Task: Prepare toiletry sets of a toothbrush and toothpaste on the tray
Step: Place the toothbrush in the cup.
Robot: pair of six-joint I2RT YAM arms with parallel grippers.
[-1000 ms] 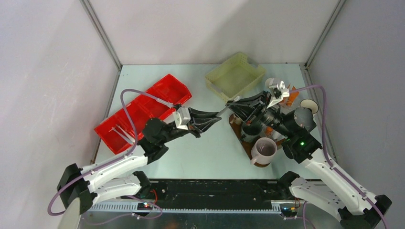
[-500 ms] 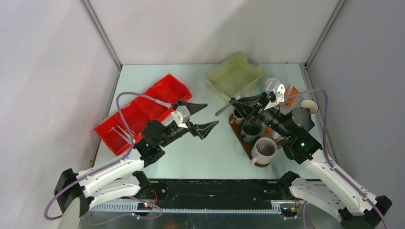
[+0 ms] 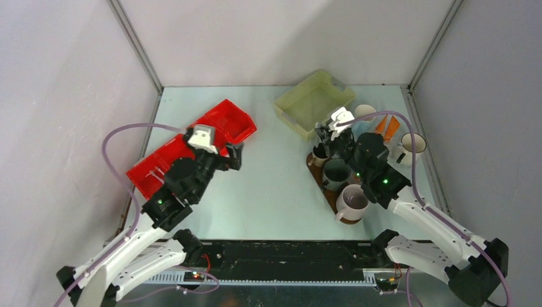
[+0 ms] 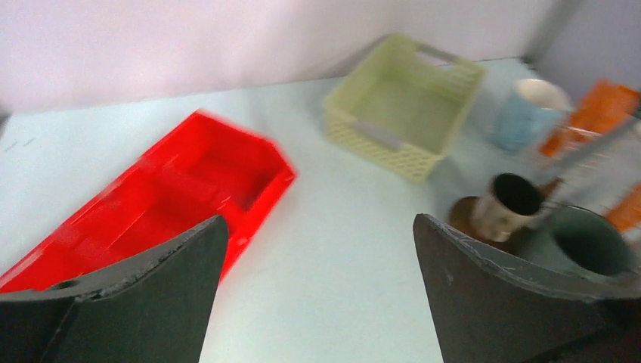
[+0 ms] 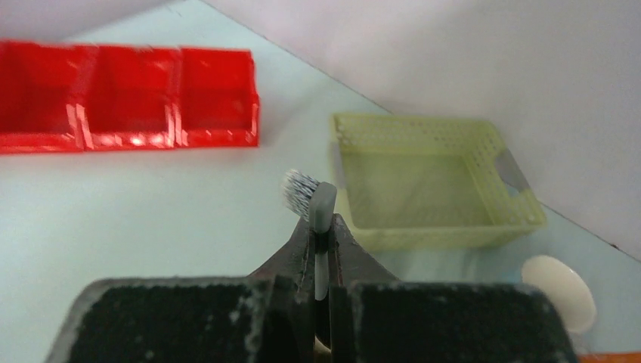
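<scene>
The right gripper (image 5: 321,240) is pressed together on the handle of a slim toothbrush (image 5: 323,204); the bristled head stands just clear of the fingertips, on the side toward the yellow mesh basket (image 5: 431,178). Seen from above, this gripper hangs over the far end of the tray (image 3: 328,194), close by the small beige mug (image 3: 319,155). The left gripper (image 4: 317,227) is spread wide and holds nothing, beside the red bin (image 4: 181,189) and well apart from the tray.

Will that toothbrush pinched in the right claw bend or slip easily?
Probably stiff: the toothbrush stands straight above the right gripper without drooping. Likely light, being slim. It might pivot, since only a narrow handle is pinched.
</scene>
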